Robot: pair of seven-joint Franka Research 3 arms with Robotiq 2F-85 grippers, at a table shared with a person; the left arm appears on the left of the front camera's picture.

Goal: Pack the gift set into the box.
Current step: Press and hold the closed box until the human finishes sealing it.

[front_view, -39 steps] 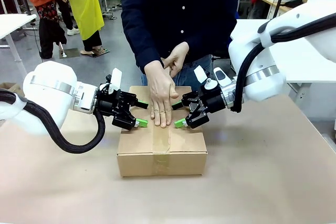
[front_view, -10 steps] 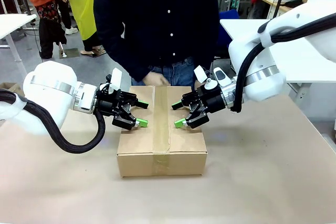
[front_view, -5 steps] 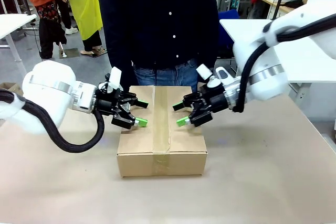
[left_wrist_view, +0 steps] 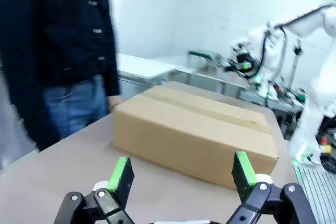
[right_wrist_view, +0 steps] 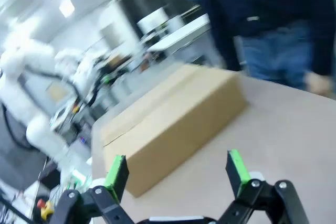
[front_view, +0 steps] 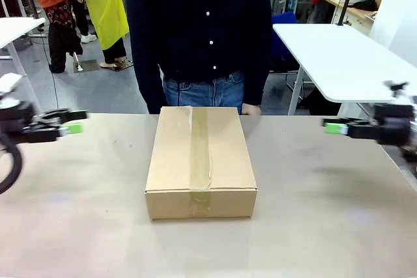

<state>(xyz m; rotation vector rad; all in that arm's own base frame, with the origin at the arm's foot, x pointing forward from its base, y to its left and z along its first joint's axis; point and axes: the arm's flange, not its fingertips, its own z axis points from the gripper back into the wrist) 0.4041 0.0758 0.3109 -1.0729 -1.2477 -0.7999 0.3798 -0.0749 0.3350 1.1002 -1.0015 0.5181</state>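
A robotics lab is busy with people: white work tables (front_view: 339, 63) are standing on a grey floor (front_view: 91, 89), people in bright clothes (front_view: 104, 4) are standing at the back, and white walls are glowing under ceiling lights (right_wrist_view: 67, 7).

Left end effector (left_wrist_view: 182, 174) gapes wide before the taped-shut box (left_wrist_view: 195, 132).

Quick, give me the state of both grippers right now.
Left gripper: open, holding nothing, clear of the box.
Right gripper: open, holding nothing, also clear of the box.
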